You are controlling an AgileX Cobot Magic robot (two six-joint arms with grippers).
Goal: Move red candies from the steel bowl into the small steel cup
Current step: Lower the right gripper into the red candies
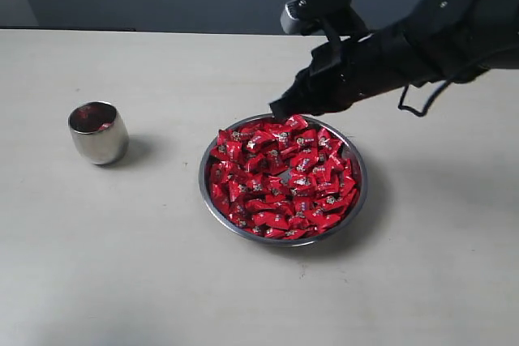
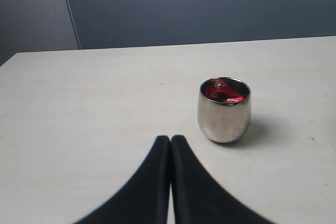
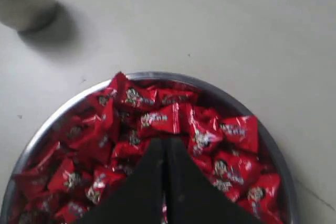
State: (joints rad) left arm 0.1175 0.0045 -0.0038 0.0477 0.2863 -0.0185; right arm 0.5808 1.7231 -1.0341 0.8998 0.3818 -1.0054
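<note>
Item 1. Red candies [image 1: 282, 180]: many pieces, heaped loose in the steel bowl [image 1: 204, 200], which sits near the middle of the surface [image 1: 122, 281]. We judge each piece light, small and firm under a glossy wrapper that is likely to slide between smooth pads; the crimped ends are soft and offer little to hold. In our view the best purchase is across the body of one piece lying high on the heap and clear of its neighbours, so the fingers neither wedge against other pieces nor scrape the steel

Item 2. Small steel cup [image 1: 97, 133]: upright and well apart from the bowl, toward the surface's edge on the left of the exterior view; red shows inside it. We judge it light and easily tipped, with a narrow mouth, so a release from directly above suits it

Item 3. Right hand [image 3: 166, 145]: fingers pressed together, tips over the heap on the side of the bowl toward the surface's far edge. We see no wrapper between them and cannot tell whether the tips touch the candies. We judge that it must spread before it can take a piece

Item 4. Left hand [image 2: 170, 140]: fingers pressed together, holding nothing, held back well short of the cup and not touching it
</note>
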